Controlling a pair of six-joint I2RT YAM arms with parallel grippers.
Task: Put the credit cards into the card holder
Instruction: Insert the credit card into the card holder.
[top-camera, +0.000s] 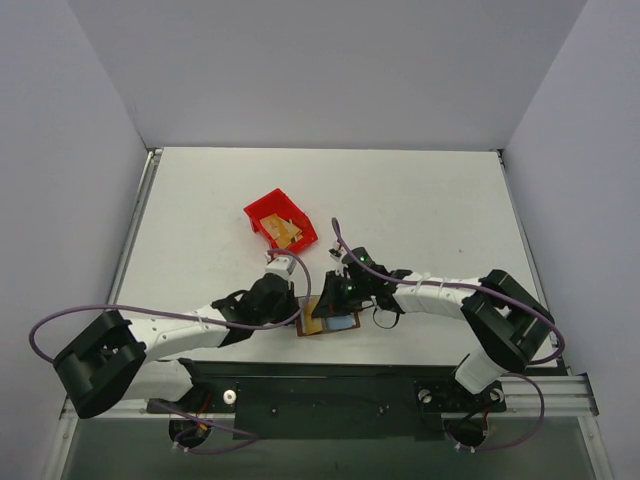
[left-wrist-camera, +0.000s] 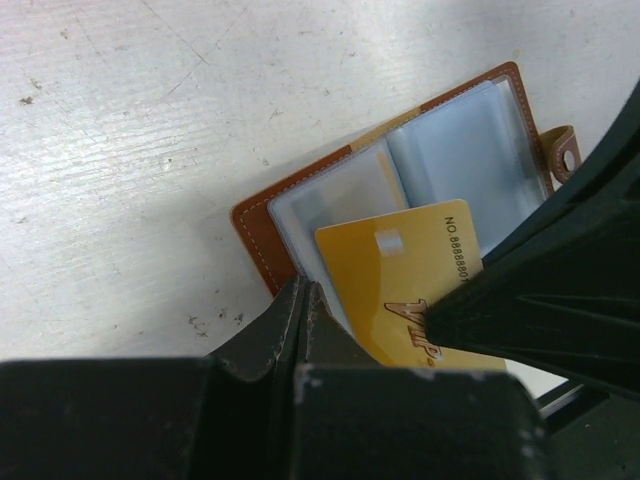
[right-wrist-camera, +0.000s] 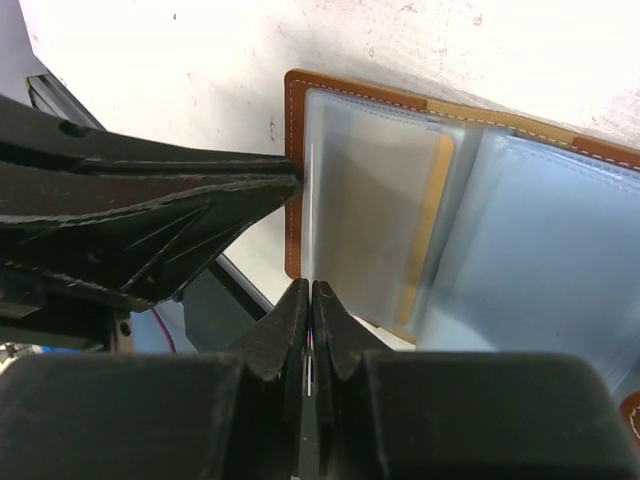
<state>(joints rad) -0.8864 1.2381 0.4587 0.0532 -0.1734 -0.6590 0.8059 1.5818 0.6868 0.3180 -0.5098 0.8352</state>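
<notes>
Left wrist: credit card (left-wrist-camera: 400, 270) short edge twd card holder (left-wrist-camera: 255, 235)

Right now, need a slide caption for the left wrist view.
Gold credit card over the open card holder, shut left gripper beside the card's edge, white table beneath.

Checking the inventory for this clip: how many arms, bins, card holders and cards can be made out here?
Arms: 2, left arm and right arm
Red bin: 1
Card holder: 1, lying open
Cards: 2 at the holder, a bare card and a pocketed card; the tan pieces in the bin are too small to count
Total: 6, bin contents aside
</notes>
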